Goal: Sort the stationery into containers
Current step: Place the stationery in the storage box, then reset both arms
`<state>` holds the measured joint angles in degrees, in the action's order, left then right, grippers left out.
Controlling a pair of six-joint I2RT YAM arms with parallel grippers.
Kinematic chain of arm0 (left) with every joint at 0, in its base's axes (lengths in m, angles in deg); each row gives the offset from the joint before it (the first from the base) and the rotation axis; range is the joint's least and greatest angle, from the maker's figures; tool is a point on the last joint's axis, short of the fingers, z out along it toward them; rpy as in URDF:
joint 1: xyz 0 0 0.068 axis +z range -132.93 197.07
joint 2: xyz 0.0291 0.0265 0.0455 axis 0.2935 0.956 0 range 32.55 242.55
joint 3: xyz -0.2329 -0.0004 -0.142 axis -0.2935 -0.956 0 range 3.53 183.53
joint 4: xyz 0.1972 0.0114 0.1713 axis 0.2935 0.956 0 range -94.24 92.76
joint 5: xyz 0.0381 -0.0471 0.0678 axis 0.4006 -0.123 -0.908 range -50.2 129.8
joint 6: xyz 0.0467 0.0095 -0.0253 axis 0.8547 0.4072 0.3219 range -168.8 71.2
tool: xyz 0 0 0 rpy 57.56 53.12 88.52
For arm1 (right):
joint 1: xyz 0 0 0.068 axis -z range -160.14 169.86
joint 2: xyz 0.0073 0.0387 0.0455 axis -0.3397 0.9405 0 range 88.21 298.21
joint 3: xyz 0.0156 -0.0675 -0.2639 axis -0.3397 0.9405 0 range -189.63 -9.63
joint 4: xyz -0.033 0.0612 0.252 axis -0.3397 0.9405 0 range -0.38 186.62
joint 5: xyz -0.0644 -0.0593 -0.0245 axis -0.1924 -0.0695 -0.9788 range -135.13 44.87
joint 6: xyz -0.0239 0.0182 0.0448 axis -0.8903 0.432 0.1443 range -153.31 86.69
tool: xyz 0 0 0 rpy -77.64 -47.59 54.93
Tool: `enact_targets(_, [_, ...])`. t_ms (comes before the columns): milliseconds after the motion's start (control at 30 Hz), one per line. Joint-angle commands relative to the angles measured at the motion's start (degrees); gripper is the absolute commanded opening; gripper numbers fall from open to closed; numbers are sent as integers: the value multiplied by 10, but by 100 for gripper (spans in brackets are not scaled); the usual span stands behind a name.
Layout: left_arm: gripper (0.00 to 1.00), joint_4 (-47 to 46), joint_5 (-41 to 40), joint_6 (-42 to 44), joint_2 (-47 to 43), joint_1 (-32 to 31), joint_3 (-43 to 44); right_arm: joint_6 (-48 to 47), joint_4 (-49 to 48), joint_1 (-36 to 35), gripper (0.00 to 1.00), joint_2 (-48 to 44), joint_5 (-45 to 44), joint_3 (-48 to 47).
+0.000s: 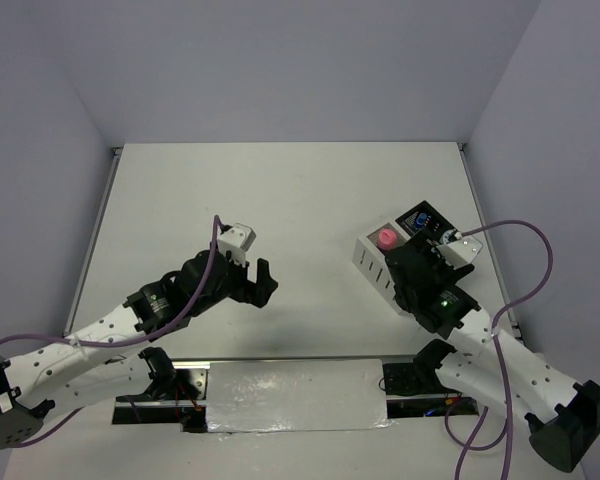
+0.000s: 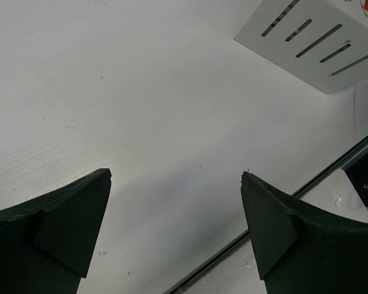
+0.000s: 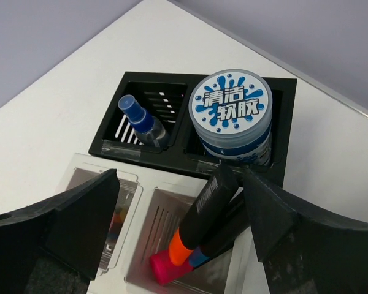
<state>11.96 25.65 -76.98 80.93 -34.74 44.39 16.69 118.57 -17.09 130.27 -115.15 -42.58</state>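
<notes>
The white slotted organizer stands at the right of the table. In the right wrist view its black compartment holds a small clear bottle with a blue cap and a blue round tub. A white compartment holds orange, blue and pink highlighters leaning together. A pink cap shows from above. My right gripper is open and empty just above the highlighters. My left gripper is open and empty over bare table, left of the organizer.
A silvery sheet lies at the near edge between the arm bases. A dark slot runs along the table's front edge. Grey walls close the table on three sides. Purple cables loop off both arms.
</notes>
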Motion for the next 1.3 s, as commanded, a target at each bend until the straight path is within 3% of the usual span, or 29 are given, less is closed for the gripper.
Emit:
enact_targets(0, [99, -24, 7, 18, 5, 1, 0, -19, -29, 3, 89, -16, 1, 7])
enact_targets(267, [99, -18, 3, 17, 1, 1, 3, -4, -11, 3, 89, -15, 16, -3])
enact_targets(367, [99, -9, -9, 13, 3, 0, 8, -83, -69, 4, 90, -50, 59, -2])
enact_targets(467, [99, 28, -78, -27, 15, 1, 26, -169, -107, 4, 99, -89, 116, -12])
enact_targets(600, [99, 88, -175, -79, 35, 17, 67, -191, -16, 4, 100, -97, 157, -92])
enact_targets(733, [99, 107, -175, -109, 26, 58, 86, -219, 29, 3, 100, -117, 209, -147])
enact_targets(867, [99, 148, -184, -106, 28, 105, 136, -292, 42, 2, 100, -143, 357, -192])
enact_targets(1000, [99, 206, -235, -102, 23, 138, 189, -320, 100, 4, 100, -151, 431, -251])
enact_targets(1167, [99, 287, -343, -103, -28, 142, 230, -319, 159, 3, 100, -200, 444, -303])
enact_targets(1267, [99, 314, -354, -92, -76, 142, 232, -321, 217, 2, 100, -215, 415, -342])
